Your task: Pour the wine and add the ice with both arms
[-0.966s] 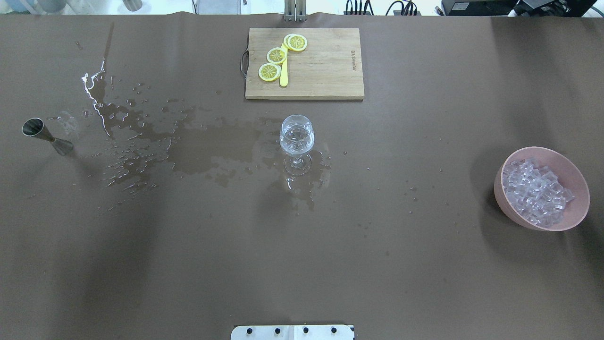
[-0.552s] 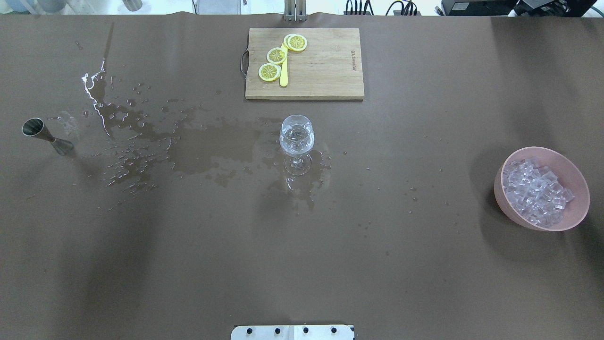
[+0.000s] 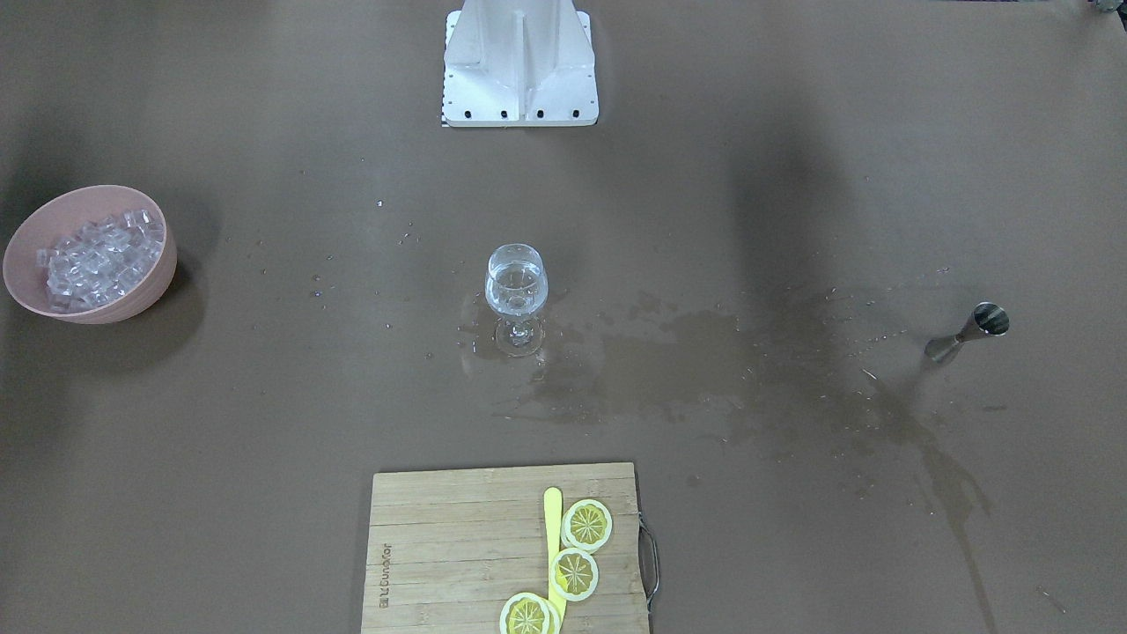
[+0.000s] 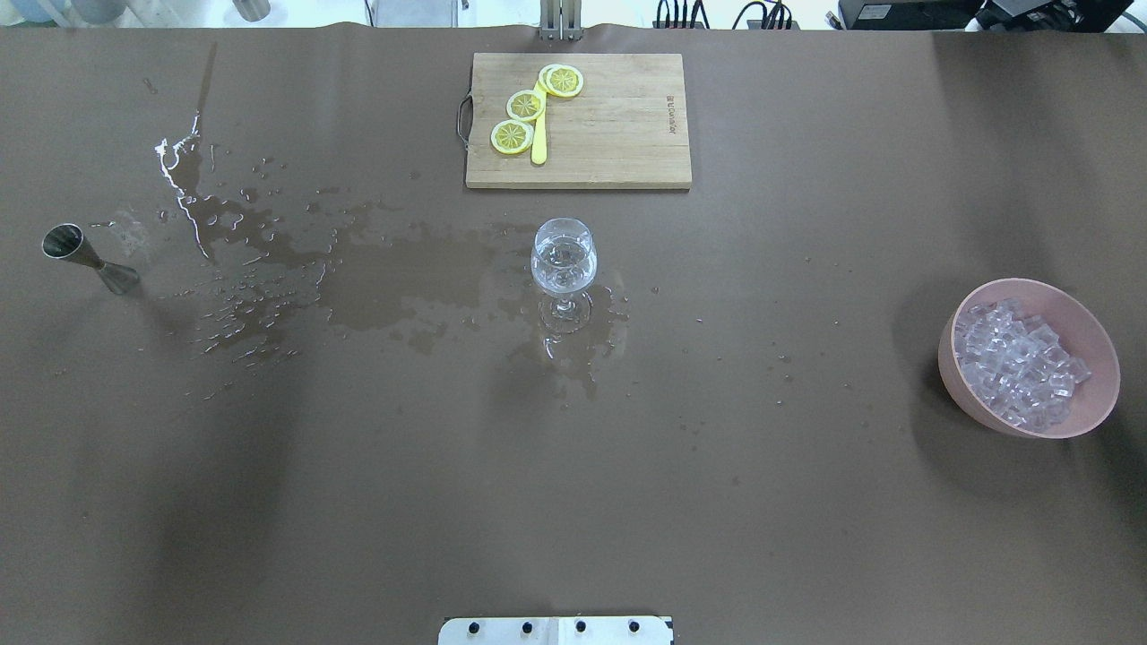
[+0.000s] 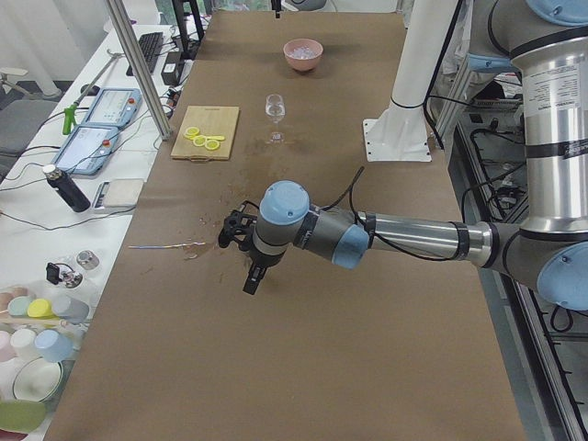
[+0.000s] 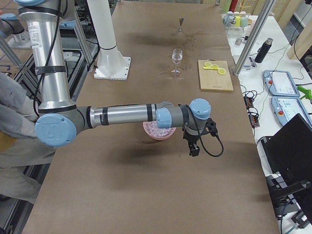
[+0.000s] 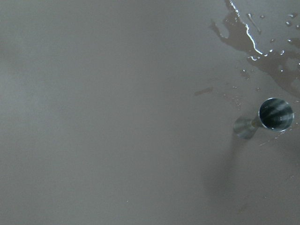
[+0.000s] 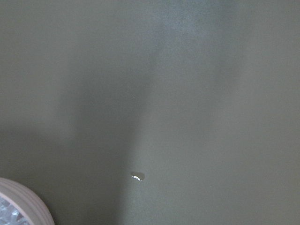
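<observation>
My left gripper and right gripper are wide open. Small clear ice cubes sit in the round pink bowl on my right. They look slippery, so I'd pinch flat faces. Clear watery wine is in the fragile stemmed glass, mid-table.

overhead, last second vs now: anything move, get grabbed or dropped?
No visible change in the overhead view. The wine glass, the measuring cup, the bowl with its ice, the cutting board with the lemon slices and the spill all sit where they were. Nothing was picked up or let go there.
</observation>
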Tool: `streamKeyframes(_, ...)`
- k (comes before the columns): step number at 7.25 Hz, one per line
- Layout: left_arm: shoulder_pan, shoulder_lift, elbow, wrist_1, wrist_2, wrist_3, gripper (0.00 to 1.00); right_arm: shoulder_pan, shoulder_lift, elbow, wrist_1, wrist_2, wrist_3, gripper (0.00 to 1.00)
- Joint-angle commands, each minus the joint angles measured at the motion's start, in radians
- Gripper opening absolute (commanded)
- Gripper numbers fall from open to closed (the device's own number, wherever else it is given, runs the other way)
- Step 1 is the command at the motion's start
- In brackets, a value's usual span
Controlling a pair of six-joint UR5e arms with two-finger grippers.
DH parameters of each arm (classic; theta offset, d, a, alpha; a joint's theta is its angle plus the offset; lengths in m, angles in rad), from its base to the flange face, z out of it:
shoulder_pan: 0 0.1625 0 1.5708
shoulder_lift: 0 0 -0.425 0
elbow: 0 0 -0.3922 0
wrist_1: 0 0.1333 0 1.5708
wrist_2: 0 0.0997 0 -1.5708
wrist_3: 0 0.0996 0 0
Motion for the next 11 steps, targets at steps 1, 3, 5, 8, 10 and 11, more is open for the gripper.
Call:
streamKeyframes(1,0.015,-0.015,0.186,-0.384,-0.01,-0.146,0.98,-0.003,-0.011,-0.002,0.005,0.002,0.005,1.0)
streamKeyframes(3,0.099,-0.057,0.352,-0.779,0.042,-0.339,0.97,-0.004,-0.018,-0.001,0.005,0.003,0.005,1.0)
streamKeyframes(5,0.278,-0.06,0.411,-1.002,0.225,-0.348,0.97,-0.003,-0.019,-0.001,0.005,0.017,0.005,1.0)
streamKeyframes(8,0.343,-0.052,0.471,-1.138,0.236,-0.346,0.98,-0.007,-0.019,-0.007,0.005,0.02,0.005,1.0)
streamKeyframes(10,0.41,-0.055,0.511,-1.215,0.237,-0.381,0.97,-0.032,-0.018,-0.01,0.005,0.02,0.005,1.0)
streamKeyframes(11,0.421,-0.057,0.515,-1.27,0.239,-0.465,0.97,-0.037,-0.016,-0.006,0.005,0.02,0.005,1.0)
